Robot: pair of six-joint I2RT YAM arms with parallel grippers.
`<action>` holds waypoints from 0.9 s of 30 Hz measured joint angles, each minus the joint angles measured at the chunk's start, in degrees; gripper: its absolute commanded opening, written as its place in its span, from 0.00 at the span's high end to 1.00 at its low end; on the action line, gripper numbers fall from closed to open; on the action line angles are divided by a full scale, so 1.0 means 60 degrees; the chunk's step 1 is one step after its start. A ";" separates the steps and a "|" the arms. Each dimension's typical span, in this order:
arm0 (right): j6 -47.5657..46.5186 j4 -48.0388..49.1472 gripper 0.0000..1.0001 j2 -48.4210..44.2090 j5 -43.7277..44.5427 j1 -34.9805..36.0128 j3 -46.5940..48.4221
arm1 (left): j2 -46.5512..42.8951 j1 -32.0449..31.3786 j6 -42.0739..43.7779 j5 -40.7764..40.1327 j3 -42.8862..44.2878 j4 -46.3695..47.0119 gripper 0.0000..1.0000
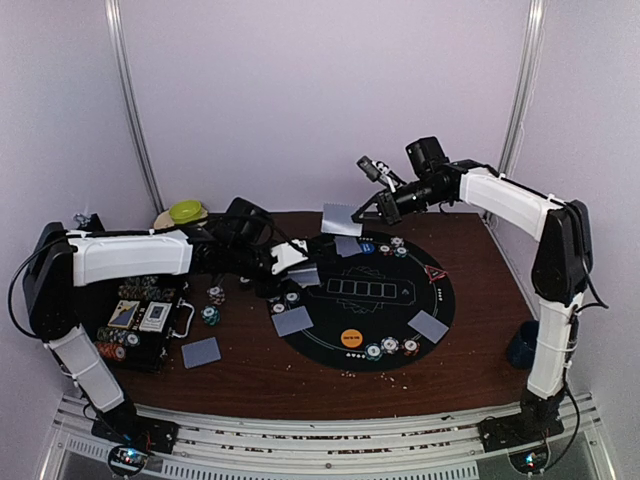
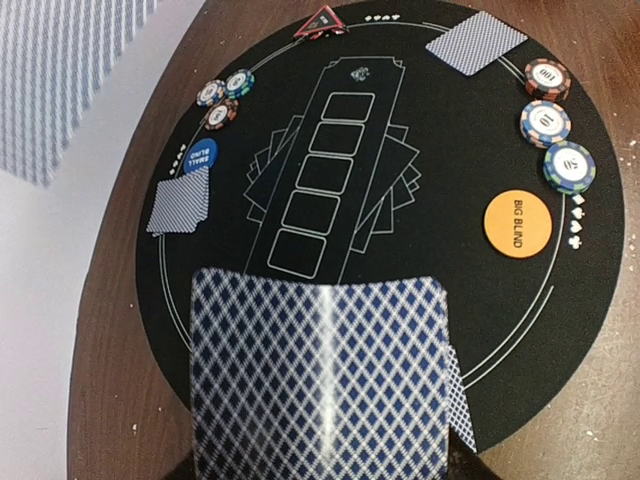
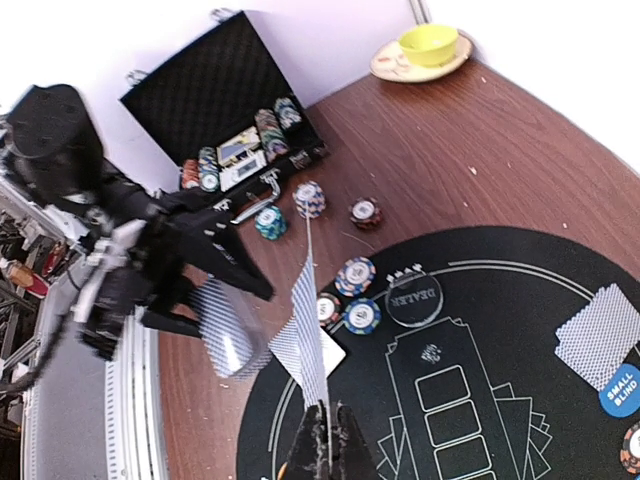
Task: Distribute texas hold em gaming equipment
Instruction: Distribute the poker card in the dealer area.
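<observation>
Ok, status: L fingers (image 3: 240, 270) are clamped on L card (image 1: 305, 275), low over the left rim of the round black mat (image 1: 440, 290). R fingers (image 3: 345, 455) are pressed together on R card (image 1: 342, 218), held high over the mat's far edge, well apart from L.

Edges/room:
- The mat sits right of centre on the bench (image 1: 250, 380). Bare wood runs along the near edge and near-right corner.
- The mat's centre shows only printed boxes, nothing on them.
- The open chip case (image 1: 140, 320) is at the left edge, under the L forearm.
- The plate w/ yellow-green bowl (image 1: 185, 212) is in the far-left corner.
- The mug (image 1: 520, 345) is at the right edge.

Task items:
- Three mat cards: far (image 1: 348, 246), near-left (image 1: 292, 320), near-right (image 1: 428, 326).
- A stray card (image 1: 200, 352) lies on wood near the case.
- The orange button (image 1: 351, 338) is at the near rim, w/ a chip trio (image 1: 390, 347) just beside it.
- The blue button (image 2: 200, 155) touches the far card.
- The dealer button (image 3: 413, 297) is by the chips (image 1: 285, 300) under L.
- Loose chips (image 1: 213, 305) sit between case and mat.

Hidden/unclear:
- In the L wrist view, L card fills the bottom and the fingers aren't visible.
- A card corner pokes out behind its right side. Can't tell if it's held or lying on the mat.
- R card is edge-on in the R wrist view, so its face is unreadable.
- The mug is partly cut off by the R arm.
- The case contents are too small to count.
</observation>
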 measured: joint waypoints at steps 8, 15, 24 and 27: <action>-0.0579 -0.0878 1.00 0.2051 0.0703 0.0466 0.1351 | -0.0412 0.0000 0.0084 0.0328 0.0000 -0.0062 0.96; -0.1523 -0.2328 1.00 0.3770 0.0721 0.1807 0.2506 | -0.0616 0.0000 0.0193 0.0648 -0.0007 -0.0102 0.96; -0.2433 -0.3595 1.00 0.4743 0.0401 0.2215 0.3446 | -0.0652 0.0000 0.0284 0.0892 -0.0022 -0.0120 0.96; -0.2626 -0.3770 1.00 0.4925 0.0262 0.2222 0.3559 | -0.0652 0.0000 0.0288 0.0918 -0.0022 -0.0131 0.96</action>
